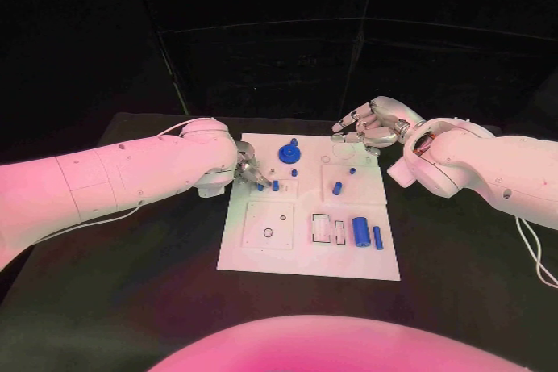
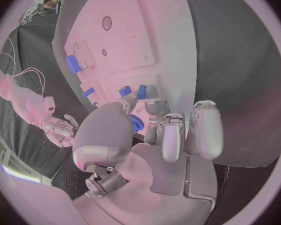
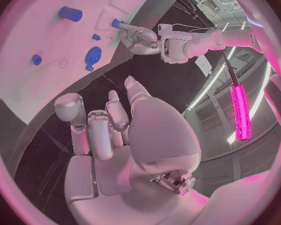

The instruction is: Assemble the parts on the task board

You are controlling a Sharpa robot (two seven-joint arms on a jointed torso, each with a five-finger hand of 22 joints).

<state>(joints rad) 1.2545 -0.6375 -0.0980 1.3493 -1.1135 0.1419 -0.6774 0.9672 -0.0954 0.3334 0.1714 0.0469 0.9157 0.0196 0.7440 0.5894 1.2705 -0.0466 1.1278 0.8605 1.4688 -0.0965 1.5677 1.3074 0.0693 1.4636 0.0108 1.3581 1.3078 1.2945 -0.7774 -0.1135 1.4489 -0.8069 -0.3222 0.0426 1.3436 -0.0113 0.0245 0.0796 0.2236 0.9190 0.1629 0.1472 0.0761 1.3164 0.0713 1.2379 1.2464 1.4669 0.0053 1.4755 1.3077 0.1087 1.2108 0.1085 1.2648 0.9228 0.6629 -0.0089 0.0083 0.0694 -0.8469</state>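
Note:
The white task board [image 1: 268,255] lies in the middle of the black table. My left hand [image 1: 250,172] reaches in at its left edge, thumb and a finger opening by a small blue peg [image 2: 142,91] that stands beside a second peg [image 2: 125,91]. A blue gear [image 1: 289,152] sits on the board just beyond them. A blue pin [image 1: 337,188] stands mid-board, and a blue cylinder [image 1: 360,231] and a thin blue rod [image 1: 378,237] lie near the right edge. My right hand [image 1: 366,126] hovers by the far right corner, fingers apart and holding nothing.
Two white inset plates [image 1: 273,225] with recesses sit on the board's near half. Bare black table surrounds the board. My left forearm [image 1: 116,182] lies across the table's left side, and my right forearm [image 1: 489,166] across its right.

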